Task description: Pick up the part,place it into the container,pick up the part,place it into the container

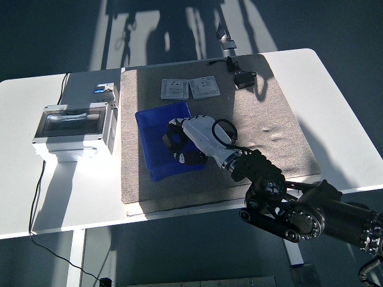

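The blue container (149, 152) sits on the grey mat (269, 119) left of centre. My right hand (179, 143), white with dark fingertips, reaches in from the lower right and hangs over the right half of the container. Its fingers are curled around a small black part (172, 141), held above the container. The left half of the container's floor shows bare blue. The spot on the mat to the right of the container is covered by my wrist and its cable loop (224, 131). My left arm is out of view.
A grey enclosure box with a clear lid (75, 124) stands left of the mat. Two grey square plates (175, 89) (204, 88) lie behind the container. A black adapter with a cord (244, 78) lies at the mat's far edge.
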`<state>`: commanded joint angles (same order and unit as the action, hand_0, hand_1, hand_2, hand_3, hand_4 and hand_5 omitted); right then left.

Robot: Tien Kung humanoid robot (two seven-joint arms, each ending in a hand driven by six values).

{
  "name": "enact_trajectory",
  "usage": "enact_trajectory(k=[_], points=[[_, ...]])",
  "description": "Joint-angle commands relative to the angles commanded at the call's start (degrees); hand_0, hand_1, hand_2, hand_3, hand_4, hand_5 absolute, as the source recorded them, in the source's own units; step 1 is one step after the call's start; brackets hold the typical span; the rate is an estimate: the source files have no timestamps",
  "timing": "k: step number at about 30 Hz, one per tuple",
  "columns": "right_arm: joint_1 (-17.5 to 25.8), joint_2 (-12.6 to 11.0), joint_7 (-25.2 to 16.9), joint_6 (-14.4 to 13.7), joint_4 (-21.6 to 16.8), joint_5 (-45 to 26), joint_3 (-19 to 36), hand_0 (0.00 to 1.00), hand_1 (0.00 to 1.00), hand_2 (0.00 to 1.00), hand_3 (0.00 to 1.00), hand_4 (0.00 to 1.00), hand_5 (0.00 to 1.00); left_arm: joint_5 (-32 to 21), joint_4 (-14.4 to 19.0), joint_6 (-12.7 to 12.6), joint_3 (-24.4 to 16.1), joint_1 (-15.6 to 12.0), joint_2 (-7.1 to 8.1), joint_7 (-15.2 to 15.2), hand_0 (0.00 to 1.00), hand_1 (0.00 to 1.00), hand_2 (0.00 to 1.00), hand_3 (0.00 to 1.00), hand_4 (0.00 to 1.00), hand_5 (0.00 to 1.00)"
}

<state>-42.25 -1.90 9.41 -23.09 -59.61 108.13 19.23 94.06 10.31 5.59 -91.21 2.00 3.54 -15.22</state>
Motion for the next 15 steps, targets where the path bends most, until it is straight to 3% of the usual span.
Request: enact_trajectory(k=[5, 6, 11, 12, 15], points=[[-0.13, -0.35, 1.75, 4.31, -1.72, 2.61, 0.59, 0.926, 0.872, 0.819, 0.84, 0.484, 0.17, 1.94, 0.0, -0.64, -1.25, 0.29, -0.08, 0.02, 0.714, 0.724, 0.754, 0.74, 0.88, 0.998], [-0.14, -0.4, 1.8, 4.47, -1.93, 2.7, 0.64, 0.998, 0.998, 0.954, 0.96, 0.746, 0.499, 1.97, 0.0, -0.8, -1.28, 0.3, -0.09, 0.09, 0.712, 0.718, 0.745, 0.728, 0.838, 0.998], [0.02, -0.75, 2.88, 5.75, -3.03, 3.96, 1.41, 0.998, 0.998, 0.954, 0.96, 0.746, 0.499, 0.75, 0.0, -2.85, 0.22, 0.27, -0.15, 0.04, 0.712, 0.718, 0.745, 0.728, 0.838, 0.998], [0.04, -0.82, 3.31, 6.39, -3.36, 4.6, 1.6, 0.998, 0.998, 0.969, 0.973, 0.811, 0.484, 0.74, 0.0, -3.25, 0.36, 0.28, -0.19, -0.02, 0.709, 0.715, 0.738, 0.714, 0.813, 0.998], [0.32, -1.03, 4.04, 6.91, -4.56, 6.24, 2.74, 0.998, 0.998, 0.969, 0.973, 0.811, 0.484, 0.27, 0.0, -4.38, 1.2, 0.22, -0.29, -0.1, 0.709, 0.715, 0.738, 0.714, 0.813, 0.998]])
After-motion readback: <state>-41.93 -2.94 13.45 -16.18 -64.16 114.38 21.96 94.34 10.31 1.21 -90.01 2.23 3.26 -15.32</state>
